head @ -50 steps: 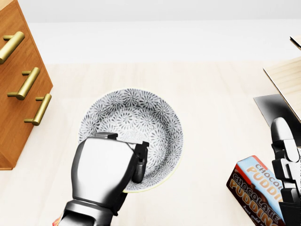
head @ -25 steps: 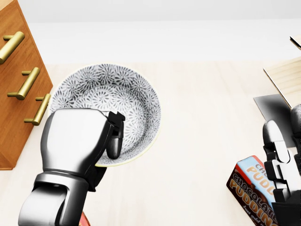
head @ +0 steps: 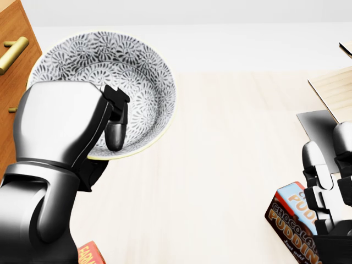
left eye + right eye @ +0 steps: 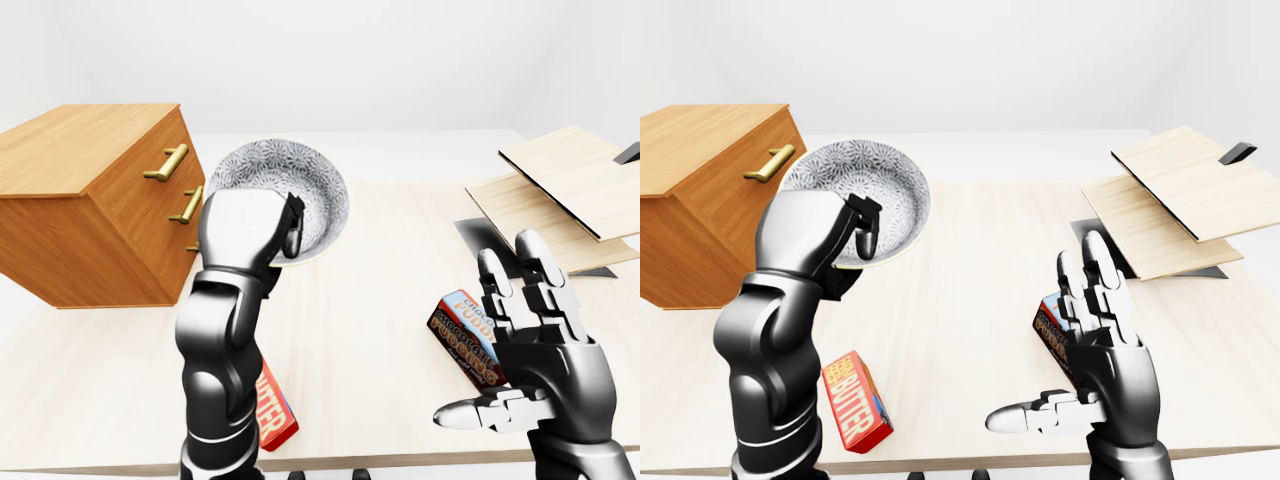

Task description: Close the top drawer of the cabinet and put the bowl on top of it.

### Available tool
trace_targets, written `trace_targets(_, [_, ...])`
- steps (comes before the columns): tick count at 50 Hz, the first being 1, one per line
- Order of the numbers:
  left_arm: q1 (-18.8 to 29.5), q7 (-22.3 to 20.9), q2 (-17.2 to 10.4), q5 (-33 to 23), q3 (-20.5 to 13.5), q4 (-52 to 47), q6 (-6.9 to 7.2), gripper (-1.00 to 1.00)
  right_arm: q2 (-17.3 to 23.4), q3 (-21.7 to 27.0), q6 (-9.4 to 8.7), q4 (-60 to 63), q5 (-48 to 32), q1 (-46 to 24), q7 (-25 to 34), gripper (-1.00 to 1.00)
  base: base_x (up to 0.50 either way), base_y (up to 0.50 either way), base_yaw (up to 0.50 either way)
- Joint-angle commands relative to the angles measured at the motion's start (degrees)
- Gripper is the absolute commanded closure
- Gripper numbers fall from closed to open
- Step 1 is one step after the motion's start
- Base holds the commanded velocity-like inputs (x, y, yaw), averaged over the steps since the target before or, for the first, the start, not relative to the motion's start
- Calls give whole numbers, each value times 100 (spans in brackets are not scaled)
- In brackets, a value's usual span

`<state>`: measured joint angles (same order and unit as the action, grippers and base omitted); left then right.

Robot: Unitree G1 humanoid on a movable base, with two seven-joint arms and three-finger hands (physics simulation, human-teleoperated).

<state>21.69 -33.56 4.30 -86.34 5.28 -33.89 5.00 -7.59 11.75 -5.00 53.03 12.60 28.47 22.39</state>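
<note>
Gripping patterned bowl by its rim with left hand at nine o'clock, beside cabinet; pudding box at four.

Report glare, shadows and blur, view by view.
Head view: sharp, soft sheen on the left robot hand, bowl pattern crisp. Left-eye view: even light, cabinet looks skewed by strong perspective. Right-eye view: likewise, no blur.

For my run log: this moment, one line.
left robot hand shut on bowl | bowl off table, beside cabinet | right robot hand open
</note>
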Motion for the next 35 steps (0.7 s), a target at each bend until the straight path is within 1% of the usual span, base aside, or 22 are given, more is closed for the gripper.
trace_targets(1, [707, -397, -142, -91, -248, -146, 0, 100, 14, -2, 0, 27, 13, 8, -18, -100, 0, 0, 0])
trace_targets(2, [712, -400, -147, -90, -248, -144, 0, 100, 18, 12, 0, 30, 26, -2, -19, -100, 0, 0, 0])
trace_targets(5, [1020, -546, -254, -30, -378, -12, 0, 100, 11, 51, 0, 44, 50, -16, -5, -100, 0, 0, 0])
trace_targets(8, [1274, -576, -382, 98, -480, 177, 0, 100, -1, 80, 0, 53, 60, -31, 12, -100, 0, 0, 0])
trace_targets(10, [1519, -523, -487, 241, -578, 346, 0, 100, -7, 92, 0, 51, 60, -42, 23, -100, 0, 0, 0])
trace_targets(14, [1747, -472, -673, 475, -635, 544, 0, 100, -16, 106, 0, 47, 59, -52, 47, -100, 0, 0, 0])
trace_targets(16, [1940, -369, -813, 696, -719, 762, 0, 100, -35, 91, 0, 71, 54, 5, 82, -100, 0, 0, 0])
trace_targets(25, [2378, -60, -1272, 1219, -864, 1312, 0, 100, -40, 79, 0, 72, 36, -4, 89, -100, 0, 0, 0])
trace_targets(35, [2748, -94, -1584, 1355, -892, 1548, 0, 100, -39, 25, 0, 75, 14, 29, 71, -100, 0, 0, 0])
